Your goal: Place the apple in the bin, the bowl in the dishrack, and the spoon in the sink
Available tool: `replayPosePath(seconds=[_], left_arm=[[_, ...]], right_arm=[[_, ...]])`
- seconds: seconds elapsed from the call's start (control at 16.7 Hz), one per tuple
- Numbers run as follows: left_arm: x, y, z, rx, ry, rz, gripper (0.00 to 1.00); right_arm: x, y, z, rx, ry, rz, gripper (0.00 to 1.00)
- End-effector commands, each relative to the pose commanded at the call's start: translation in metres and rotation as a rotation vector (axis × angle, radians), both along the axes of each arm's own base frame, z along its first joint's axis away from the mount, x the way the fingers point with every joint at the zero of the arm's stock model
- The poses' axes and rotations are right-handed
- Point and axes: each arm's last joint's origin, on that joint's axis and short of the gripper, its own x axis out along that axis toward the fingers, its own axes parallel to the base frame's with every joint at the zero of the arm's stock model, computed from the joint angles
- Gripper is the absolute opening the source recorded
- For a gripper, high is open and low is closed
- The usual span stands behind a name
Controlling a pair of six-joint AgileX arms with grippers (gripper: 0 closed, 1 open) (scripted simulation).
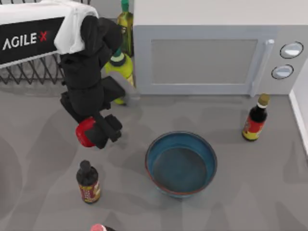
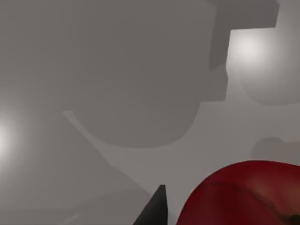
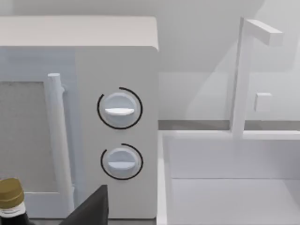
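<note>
Apple (image 1: 84, 132), glossy red, sits clamped between the dark fingers of the left gripper (image 1: 91, 131) above the grey table (image 1: 43, 192) on its left half, with the fruit's red curve filling a corner of the left wrist view (image 2: 243, 197) beside one black fingertip (image 2: 157, 208). A dark red-labelled bottle (image 1: 88, 182) stands just below the held fruit. To its right the blue-teal bowl (image 1: 181, 163) with its reddish-brown rim rests upright near the table's middle, apart from everything else. A second dark bottle (image 1: 255, 118) with a gold cap stands toward the right side. Farther back, the grey microwave (image 1: 211, 48) lines the rear, two round dials (image 3: 119, 108) on its right panel, and two green bottles (image 1: 122, 65) stand at its left corner. The dark wire dishrack (image 1: 29, 72) occupies the far left, partly under the left arm. From the right wrist view, a white sink (image 3: 229, 178) with an upright white tap (image 3: 241, 75) lies beside the microwave; whether the right gripper's claw is apart or together cannot be told.
</note>
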Motion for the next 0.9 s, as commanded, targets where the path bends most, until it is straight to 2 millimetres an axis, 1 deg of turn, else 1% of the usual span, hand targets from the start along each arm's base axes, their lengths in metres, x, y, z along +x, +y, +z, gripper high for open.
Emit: replayPosePath(seconds=[0.18,0.3,0.42,0.66,0.72,0.78,0.9], left_arm=[[0.003,0.005,0.032,-0.007,-0.028,0.013,0.0],[0.005,0.008,0.046,-0.012,-0.047,0.022,0.0],[0.005,0.009,0.05,-0.013,-0.052,0.025,0.0],[0.005,0.009,0.049,-0.009,-0.049,0.023,0.0],[0.005,0.014,0.051,0.004,-0.052,0.047,0.0],[0.005,0.025,0.054,0.028,-0.059,0.091,0.0],[0.006,0.057,0.063,0.098,-0.081,0.232,0.0]], right_arm=[[0.0,0.0,0.0,0.0,0.0,0.0,1.0],[0.0,0.0,0.0,0.0,0.0,0.0,1.0],[0.0,0.0,0.0,0.0,0.0,0.0,1.0],[0.0,0.0,0.0,0.0,0.0,0.0,1.0],[0.0,0.0,0.0,0.0,0.0,0.0,1.0],[0.0,0.0,0.0,0.0,0.0,0.0,1.0],[0.0,0.0,0.0,0.0,0.0,0.0,1.0]])
